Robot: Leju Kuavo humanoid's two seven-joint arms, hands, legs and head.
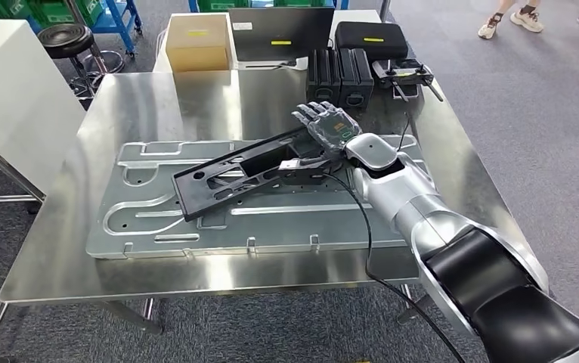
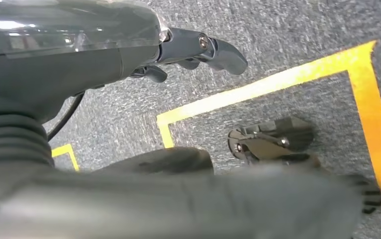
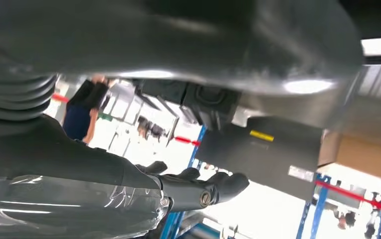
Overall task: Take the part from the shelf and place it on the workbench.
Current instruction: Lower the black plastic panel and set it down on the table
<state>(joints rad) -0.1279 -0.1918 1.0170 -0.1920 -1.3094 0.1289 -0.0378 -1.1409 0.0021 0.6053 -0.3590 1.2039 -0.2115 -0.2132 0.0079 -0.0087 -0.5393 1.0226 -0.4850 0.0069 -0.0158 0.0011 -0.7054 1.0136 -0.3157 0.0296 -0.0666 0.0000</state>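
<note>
— Where's the black frame part (image 1: 233, 175)?
— Lying tilted across the stamped metal panel (image 1: 150, 219) on the steel counter (image 1: 67, 257), one end raised at the right hand (image 1: 326, 130).
— Is the right hand gripping it?
— Fingers are spread above the part's end; whether the thumb holds it underneath, I cannot tell.
— And the left hand (image 2: 178, 55)?
— Hanging over grey floor (image 2: 288, 35) with yellow tape (image 2: 258, 87), fingers loosely apart, holding nothing.
</note>
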